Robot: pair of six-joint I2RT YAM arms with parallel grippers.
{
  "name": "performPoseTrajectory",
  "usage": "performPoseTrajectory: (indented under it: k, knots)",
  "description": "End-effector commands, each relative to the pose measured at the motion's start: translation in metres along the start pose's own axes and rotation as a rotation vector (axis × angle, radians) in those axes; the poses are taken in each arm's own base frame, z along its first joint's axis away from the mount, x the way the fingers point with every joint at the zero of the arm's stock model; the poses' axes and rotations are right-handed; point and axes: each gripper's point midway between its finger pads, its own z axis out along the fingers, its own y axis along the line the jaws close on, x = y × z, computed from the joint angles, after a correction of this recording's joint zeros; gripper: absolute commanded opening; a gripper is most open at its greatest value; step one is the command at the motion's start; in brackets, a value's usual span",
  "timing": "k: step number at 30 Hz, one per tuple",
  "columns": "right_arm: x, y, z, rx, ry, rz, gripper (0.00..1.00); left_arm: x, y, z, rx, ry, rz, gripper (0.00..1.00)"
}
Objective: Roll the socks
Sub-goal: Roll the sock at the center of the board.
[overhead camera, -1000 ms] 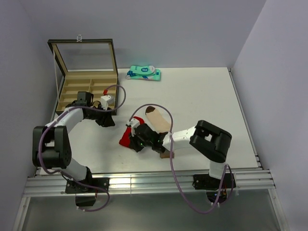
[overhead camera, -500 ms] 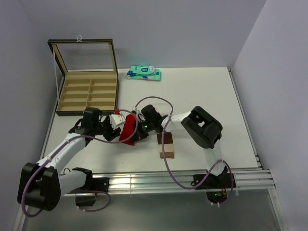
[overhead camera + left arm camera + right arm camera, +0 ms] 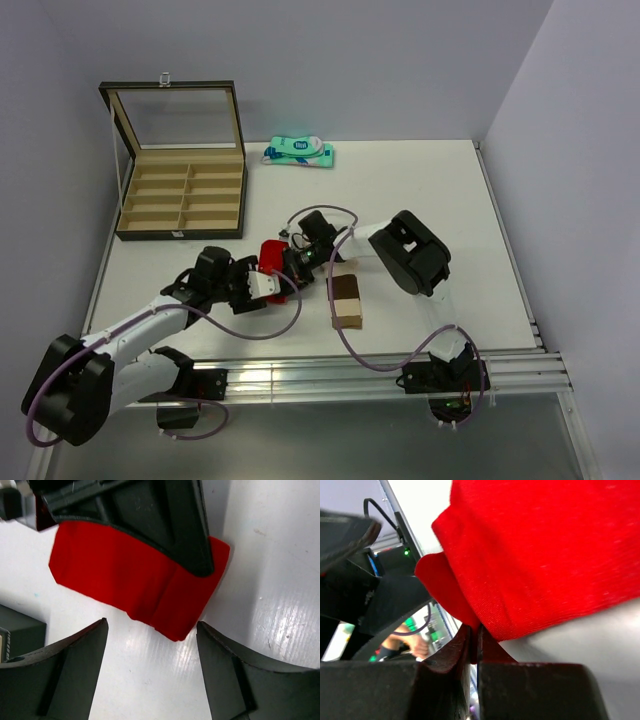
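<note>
The red sock [image 3: 272, 253] lies folded on the white table near the middle; it fills the upper part of the left wrist view [image 3: 140, 580] and of the right wrist view [image 3: 545, 555]. My right gripper [image 3: 293, 262] is shut on an edge of the red sock [image 3: 474, 630]. My left gripper [image 3: 262, 285] is open just in front of the sock, jaws either side of its near corner, not touching [image 3: 152, 650]. The beige sock with brown bands [image 3: 347, 301] lies stretched out to the right, apart from both grippers.
An open wooden box with compartments [image 3: 183, 190] stands at the back left. A teal-and-white packet [image 3: 299, 151] lies at the back middle. The table's front rail [image 3: 300, 375] runs along the near edge.
The left arm moved closer to the red sock. The right gripper stayed shut on the red sock; the beige sock stayed stretched out to the right.
</note>
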Motion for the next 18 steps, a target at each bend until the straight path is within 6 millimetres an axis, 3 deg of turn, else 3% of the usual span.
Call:
performPoseTrajectory:
  k: [1, 10, 18]
  knots:
    - [0.030, -0.062, 0.003, 0.200, 0.071, 0.197, 0.00, -0.015, 0.010, 0.003, -0.046, -0.047, 0.101, 0.78]
    - [0.027, -0.072, 0.000, 0.235, 0.058, 0.239, 0.00, -0.020, -0.010, 0.016, 0.015, -0.062, 0.134, 0.73]
    - [0.025, -0.072, -0.004, 0.248, 0.041, 0.245, 0.00, -0.012, -0.028, 0.024, 0.080, -0.032, 0.118, 0.54]
